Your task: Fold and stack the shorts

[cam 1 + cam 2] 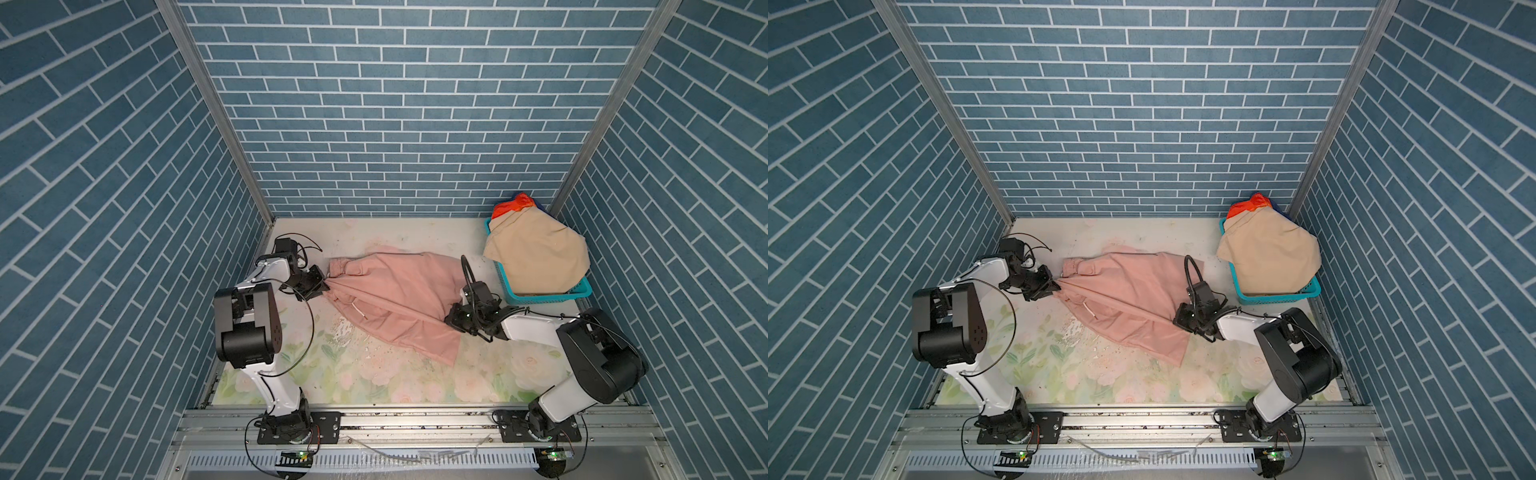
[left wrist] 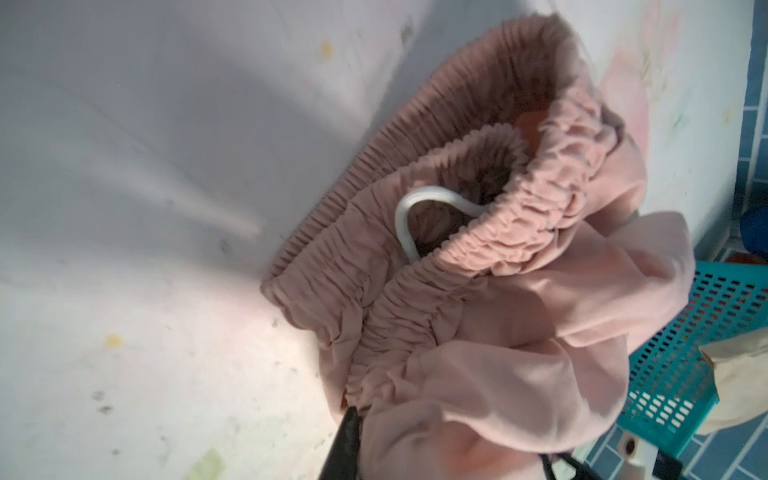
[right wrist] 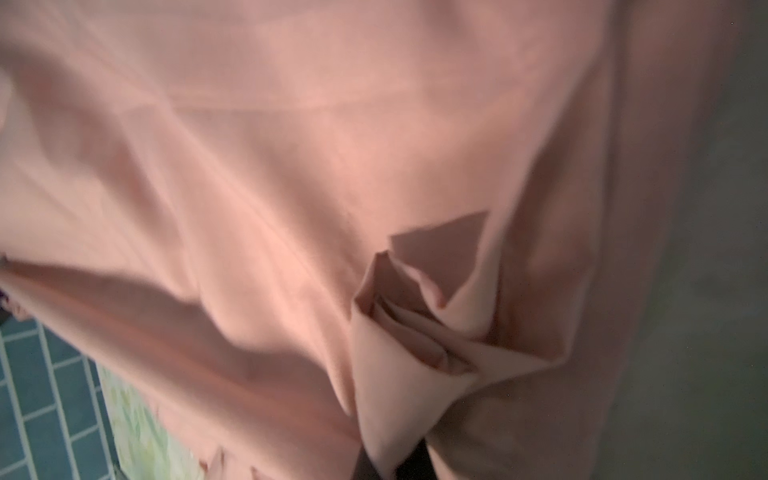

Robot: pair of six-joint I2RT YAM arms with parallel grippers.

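L fingers (image 1: 323, 286) were nipped nearly shut on a bunch of cloth just below the waistband (image 1: 338, 266) of the pink shorts (image 1: 399, 299). R fingers (image 1: 451, 322) were clamped tight on a fold at the opposite edge. Btw the two grips the cloth ran taut in a ridge, w/ the rest sagging onto the table (image 1: 374, 386) toward the front. A white drawstring loop (image 2: 405, 224) showed inside the waistband. In the far-right corner sat a teal basket (image 1: 548, 296) w/ beige shorts (image 1: 536, 257) heaped over it and orange-and-blue shorts (image 1: 515, 205) poking out behind.
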